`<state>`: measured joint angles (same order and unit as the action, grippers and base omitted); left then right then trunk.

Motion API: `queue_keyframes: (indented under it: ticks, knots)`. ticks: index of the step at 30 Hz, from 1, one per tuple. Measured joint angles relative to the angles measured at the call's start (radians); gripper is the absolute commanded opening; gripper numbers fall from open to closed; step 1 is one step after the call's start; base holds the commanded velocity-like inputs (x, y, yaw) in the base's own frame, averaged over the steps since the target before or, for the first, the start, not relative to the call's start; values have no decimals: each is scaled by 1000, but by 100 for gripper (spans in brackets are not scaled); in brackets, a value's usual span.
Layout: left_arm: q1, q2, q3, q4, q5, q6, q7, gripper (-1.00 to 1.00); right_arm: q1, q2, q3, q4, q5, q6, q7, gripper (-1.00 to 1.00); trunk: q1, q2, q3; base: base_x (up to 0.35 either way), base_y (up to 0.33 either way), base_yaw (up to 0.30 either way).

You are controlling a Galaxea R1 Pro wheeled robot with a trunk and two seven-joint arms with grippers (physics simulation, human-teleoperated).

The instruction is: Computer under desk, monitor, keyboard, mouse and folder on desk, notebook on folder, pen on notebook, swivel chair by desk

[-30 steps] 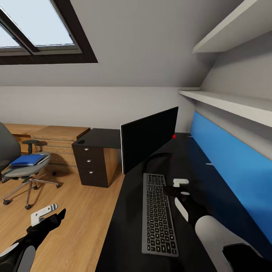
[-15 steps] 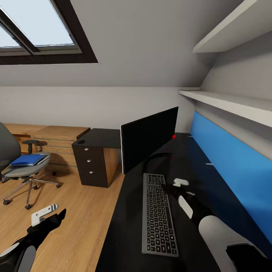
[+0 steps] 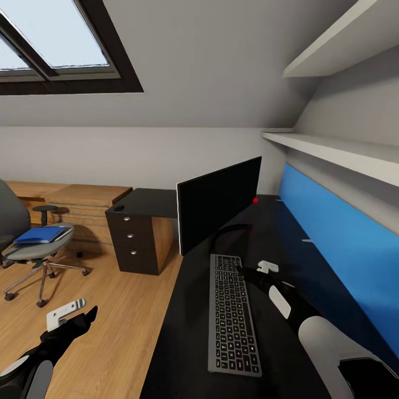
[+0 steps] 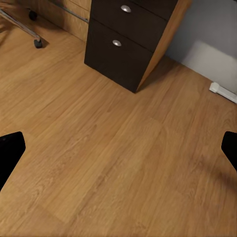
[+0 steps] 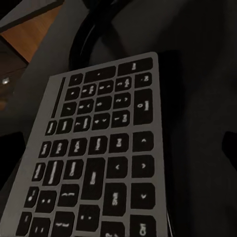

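Looking down from the head view, the following was recorded.
Desk: the desk [image 3: 183,332] ran black-topped along the right wall, with a black drawer unit [image 3: 133,238] at its far end.
Monitor: the monitor [image 3: 219,202] stood upright on the desk, black screen facing the camera.
Keyboard: the keyboard [image 3: 233,313] lay flat on the desk just in front of the monitor, long axis running away from the camera.
Right gripper: the right gripper [image 3: 256,270] hovered just beside the keyboard's far right edge; jaw gap could not be judged from here.
Swivel chair: the swivel chair [image 3: 27,249] stood on the wood floor [image 3: 122,327], well apart from the desk.
Folder: the folder [image 3: 40,234] lay blue and flat on the chair seat.
Left gripper: the left gripper [image 3: 72,314] hung over the floor, left of the desk.

Left wrist view:
Fingers: two dark fingertips [image 4: 10,153] sat at opposite frame edges — spread wide, holding nothing.
Below: wood floor, with the drawer unit [image 4: 123,39] and a chair castor [image 4: 37,43] beyond.

Right wrist view:
Keyboard: its [image 5: 94,158] silver frame and black keys lay close under the camera on the dark desk [image 5: 197,89].
Fingers: a dark shape [image 5: 229,148] showed at one edge — spread wide, gripping nothing.
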<state>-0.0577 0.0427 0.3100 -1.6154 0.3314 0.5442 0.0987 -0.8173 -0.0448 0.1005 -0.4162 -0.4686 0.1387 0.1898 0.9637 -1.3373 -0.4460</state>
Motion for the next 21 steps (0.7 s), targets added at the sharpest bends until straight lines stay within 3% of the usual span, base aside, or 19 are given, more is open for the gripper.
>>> queue_keyframes:
  ticks: [6, 21]
  knots:
    - [0, 0, 0, -1, 0, -1, 1, 100, 0, 0, 1, 0, 1, 0, -1, 100, 0, 0, 0, 0, 0, 0]
    - [0, 0, 0, -2, 0, -1, 4, 100, 0, 4, 6, 0, 10, 1, -46, 100, 57, -105, -47, 0, 0, 0]
